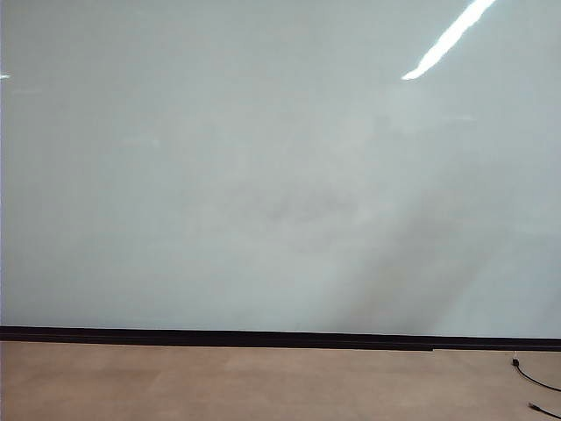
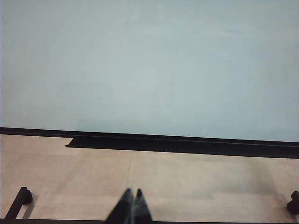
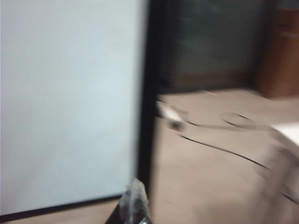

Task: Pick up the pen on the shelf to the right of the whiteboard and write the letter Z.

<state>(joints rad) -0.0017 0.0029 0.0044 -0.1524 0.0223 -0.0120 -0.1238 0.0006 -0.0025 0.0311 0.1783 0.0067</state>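
Observation:
The whiteboard (image 1: pixel 280 158) fills the exterior view, glossy pale grey with a faint smudge at its middle and a black strip (image 1: pixel 263 337) along its bottom edge. Neither arm shows in that view. In the left wrist view my left gripper (image 2: pixel 133 191) is shut and empty, low over the tan floor and facing the whiteboard (image 2: pixel 149 65). The right wrist view is blurred. In it my right gripper (image 3: pixel 134 186) is shut, with nothing seen in it, by the black right edge of the whiteboard (image 3: pixel 70 93). The pen and the letter Z are out of view.
Tan floor (image 1: pixel 263 381) runs below the board. A black cable (image 1: pixel 535 379) lies at its right, and more cables (image 3: pixel 219 149) trail over the floor past the board's edge. A pale surface corner (image 3: pixel 288 131) and a brown cabinet (image 3: pixel 280 51) stand beyond. Black stand feet (image 2: pixel 21 198) rest on the floor.

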